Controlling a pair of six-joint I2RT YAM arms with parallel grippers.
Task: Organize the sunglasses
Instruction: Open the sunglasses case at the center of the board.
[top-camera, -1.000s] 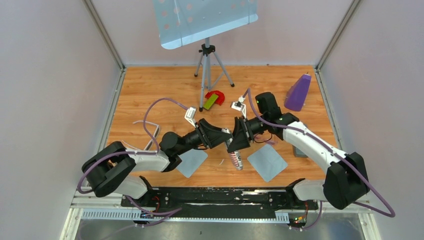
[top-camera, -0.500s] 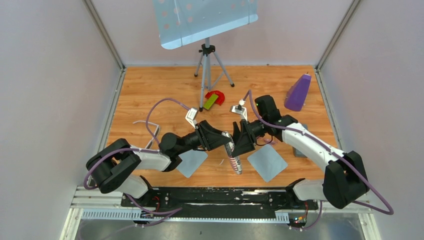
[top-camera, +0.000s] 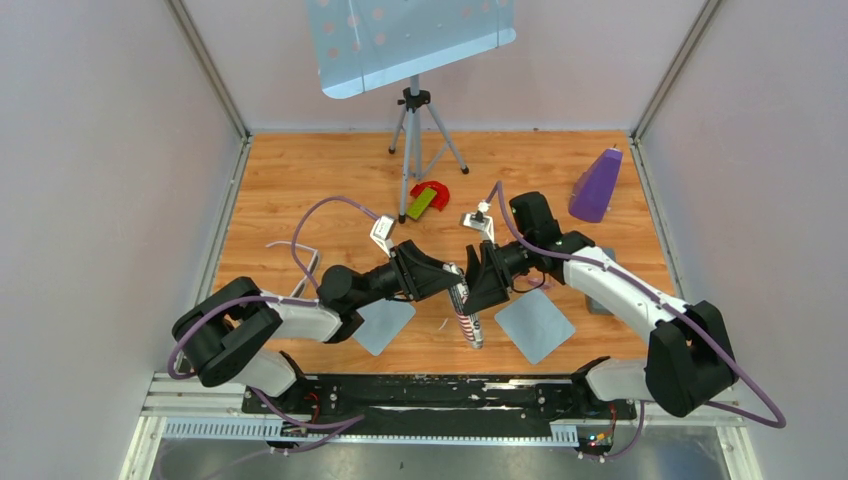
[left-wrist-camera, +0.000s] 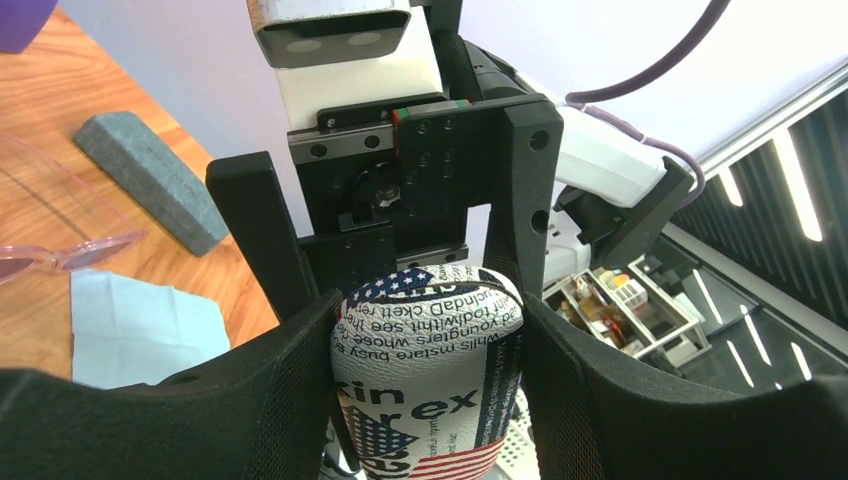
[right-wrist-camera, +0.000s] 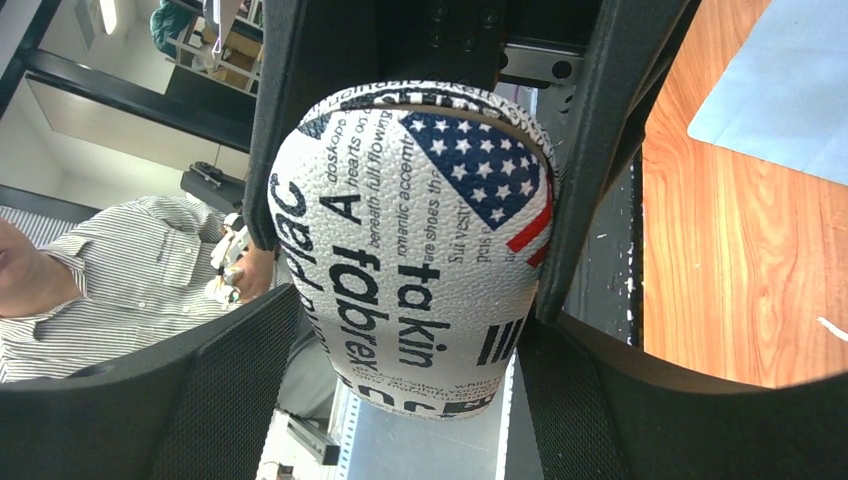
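A white pouch-like case printed with a US flag and black text (top-camera: 467, 318) hangs tilted above the table's middle. My left gripper (top-camera: 447, 281) and right gripper (top-camera: 479, 284) face each other, and each has its fingers at the case's sides. The left wrist view shows my left gripper (left-wrist-camera: 425, 300) round the case (left-wrist-camera: 430, 380). The right wrist view shows my right gripper (right-wrist-camera: 410, 305) round it (right-wrist-camera: 410, 230). The pale pink sunglasses (left-wrist-camera: 60, 250) lie on the wood at the left wrist view's left edge, beside a light blue cloth (left-wrist-camera: 140, 330). In the top view I can just make them out.
A grey oblong hard case (left-wrist-camera: 150, 180) lies beyond the glasses, half under the right arm (top-camera: 600, 300). Two blue-grey cloths (top-camera: 383, 325) (top-camera: 535, 325) lie near the front. A tripod music stand (top-camera: 413, 110), a purple wedge (top-camera: 596, 185) and a red-and-green object (top-camera: 427, 197) stand behind.
My right gripper has opened round the printed case that the left gripper holds. The case has shifted slightly left and down between the two grippers.
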